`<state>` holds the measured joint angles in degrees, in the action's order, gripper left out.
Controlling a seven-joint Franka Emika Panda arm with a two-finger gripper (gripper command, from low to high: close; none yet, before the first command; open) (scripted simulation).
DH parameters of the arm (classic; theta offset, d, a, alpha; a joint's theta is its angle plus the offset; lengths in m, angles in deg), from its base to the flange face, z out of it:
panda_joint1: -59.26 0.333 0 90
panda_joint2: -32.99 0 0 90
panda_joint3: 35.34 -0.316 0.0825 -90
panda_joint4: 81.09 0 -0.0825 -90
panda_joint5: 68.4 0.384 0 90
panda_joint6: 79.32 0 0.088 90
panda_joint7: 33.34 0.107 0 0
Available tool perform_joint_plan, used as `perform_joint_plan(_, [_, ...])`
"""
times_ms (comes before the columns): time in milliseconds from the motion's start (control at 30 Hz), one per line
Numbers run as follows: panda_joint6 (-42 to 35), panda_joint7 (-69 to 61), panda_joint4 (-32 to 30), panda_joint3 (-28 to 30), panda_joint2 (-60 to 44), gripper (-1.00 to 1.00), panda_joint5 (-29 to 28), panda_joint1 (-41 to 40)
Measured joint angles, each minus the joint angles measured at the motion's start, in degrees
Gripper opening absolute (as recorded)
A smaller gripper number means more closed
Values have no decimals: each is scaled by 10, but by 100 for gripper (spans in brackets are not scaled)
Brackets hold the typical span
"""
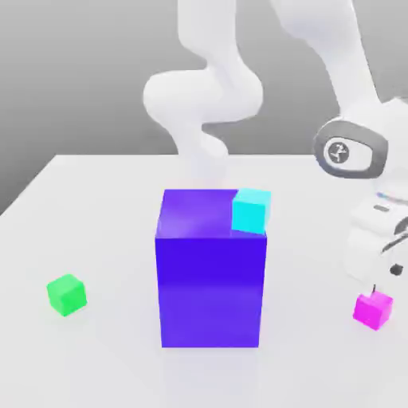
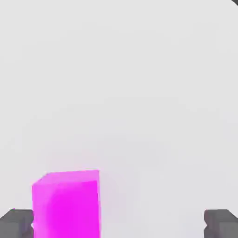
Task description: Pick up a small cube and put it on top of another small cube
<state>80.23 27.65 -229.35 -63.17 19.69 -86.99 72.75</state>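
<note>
The gripper (image 2: 119, 223) is spread wide, nothing clamped. The pink cube (image 1: 373, 308) sits on the table (image 1: 96, 207), just beside one fingertip (image 2: 17, 222). It looks rigid, light and smooth; grip opposite flat faces, centred.

Bright, even, diffuse light; faint soft shadows; slightly soft renders, no glare.

White counter with three things resting on it

The flat white counter (image 1: 96, 207) carries a tall blue-purple block (image 1: 211, 279) at its middle, a small bright green cube (image 1: 66, 294) toward the exterior view's left, and a small magenta-pink cube (image 1: 373, 308) toward its right, well apart.
</note>
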Motion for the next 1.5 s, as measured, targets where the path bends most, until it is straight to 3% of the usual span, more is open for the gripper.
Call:
perform_joint_plan(200, [63, 76, 23, 95, -91, 0, -99, 78])
perform_joint_plan(233, [70, 83, 26, 108, -101, -100, -109, 89])
perform_joint_plan(467, [70, 84, 26, 108, -101, -100, -109, 88])
perform_joint_plan(767, [-5, -23, 10, -4, 4, -100, 26, -4])
perform_joint_plan(1067, [-19, 70, 41, 118, 25, -100, 93, -119])
perform_joint_plan(1333, [-35, 205, 13, 243, 70, -100, 133, -224])
perform_joint_plan(1500, [-46, 307, -12, 314, 106, -100, 148, -337])
